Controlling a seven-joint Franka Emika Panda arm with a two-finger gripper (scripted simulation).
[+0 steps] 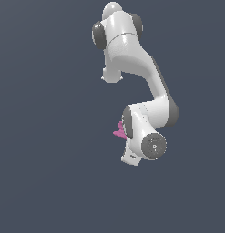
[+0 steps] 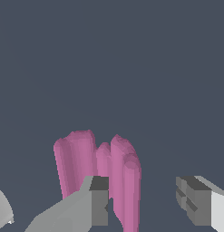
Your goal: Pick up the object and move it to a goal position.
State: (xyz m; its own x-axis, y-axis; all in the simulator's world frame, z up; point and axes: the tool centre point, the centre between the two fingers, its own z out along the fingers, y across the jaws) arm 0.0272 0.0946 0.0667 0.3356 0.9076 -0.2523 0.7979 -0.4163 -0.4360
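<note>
The object point(image 2: 86, 163) is a magenta-pink lumpy piece with parallel upright lobes. In the wrist view it sits partly in the gap of my gripper point(image 2: 145, 201), close against one grey fingertip point(image 2: 99, 199), while the other fingertip point(image 2: 192, 199) stands well apart from it. The jaws are open and do not close on it. In the exterior view only a small part of the object point(image 1: 119, 130) peeks out beside the white wrist point(image 1: 141, 132), which hides the fingers.
A plain dark grey-blue floor point(image 1: 45, 150) surrounds the arm. The arm's white links point(image 1: 127, 50) reach in from the top of the exterior view.
</note>
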